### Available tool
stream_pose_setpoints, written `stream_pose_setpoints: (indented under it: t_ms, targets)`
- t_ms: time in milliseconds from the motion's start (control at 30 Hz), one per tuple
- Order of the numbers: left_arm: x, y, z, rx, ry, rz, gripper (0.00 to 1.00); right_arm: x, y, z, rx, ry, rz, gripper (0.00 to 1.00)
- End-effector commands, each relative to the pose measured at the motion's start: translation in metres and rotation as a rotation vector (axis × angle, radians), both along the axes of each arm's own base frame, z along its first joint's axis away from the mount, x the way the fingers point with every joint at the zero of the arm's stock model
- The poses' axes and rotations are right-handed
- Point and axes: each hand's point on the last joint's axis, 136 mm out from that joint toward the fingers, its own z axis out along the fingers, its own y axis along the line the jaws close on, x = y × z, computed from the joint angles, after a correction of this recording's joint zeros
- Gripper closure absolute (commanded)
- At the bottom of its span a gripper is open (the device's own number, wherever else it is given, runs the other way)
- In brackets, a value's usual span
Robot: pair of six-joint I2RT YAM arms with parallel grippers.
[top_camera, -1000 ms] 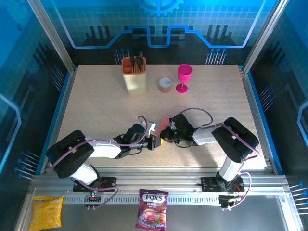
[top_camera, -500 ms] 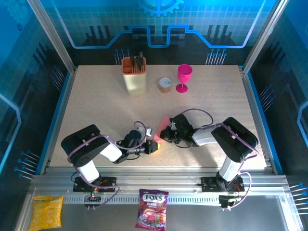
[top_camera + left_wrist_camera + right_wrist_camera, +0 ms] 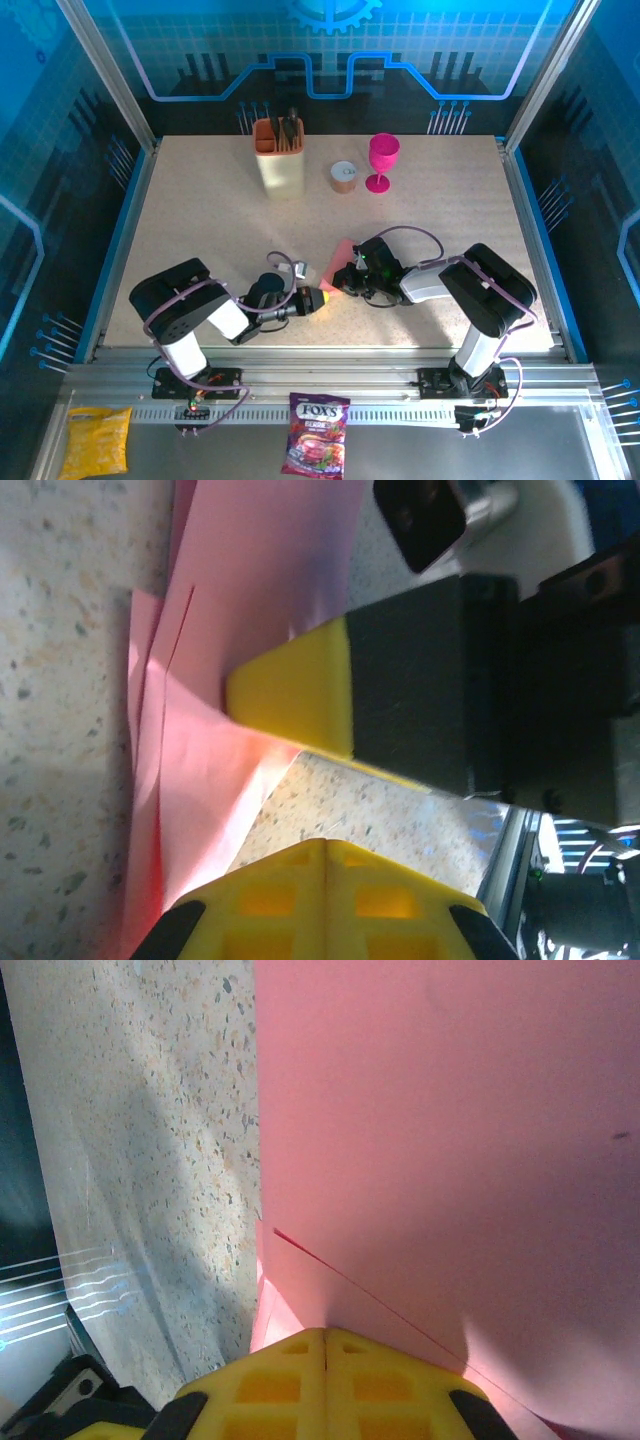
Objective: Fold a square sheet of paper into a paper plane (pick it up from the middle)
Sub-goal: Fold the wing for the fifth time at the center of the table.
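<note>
The salmon-pink sheet of paper lies partly folded on the table between both grippers, with a crease line showing. My right gripper is shut, its yellow tips pressed down on the paper. In the left wrist view that same right fingertip rests on the pink sheet. My left gripper is shut with nothing in it. Its tips sit just off the paper's near edge, over bare table.
At the back stand a tan holder with an orange cup of dark tools, a small round tin and a magenta goblet. A candy bag and a yellow packet lie in front of the rail.
The left arm has folded back towards its base and its wrist has turned, so the yellow tips now point at the paper's near edge. The right arm has stayed put.
</note>
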Motion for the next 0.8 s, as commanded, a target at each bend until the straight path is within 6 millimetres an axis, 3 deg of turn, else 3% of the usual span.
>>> stream_pose_setpoints:
  t_ms: [0, 300, 767]
  targets:
    - [0.011, 0.004, 0.015, -0.018, -0.022, 0.062, 1.00, -0.020, -0.029, -0.036, -0.129, 0.114, -0.039, 1.00]
    - [0.014, 0.013, 0.017, 0.273, -0.052, 0.088, 1.00, -0.020, -0.028, -0.037, -0.133, 0.119, -0.037, 1.00]
    - [0.014, 0.003, -0.007, 0.375, -0.053, 0.006, 1.00, -0.020, -0.029, -0.037, -0.138, 0.123, -0.037, 1.00]
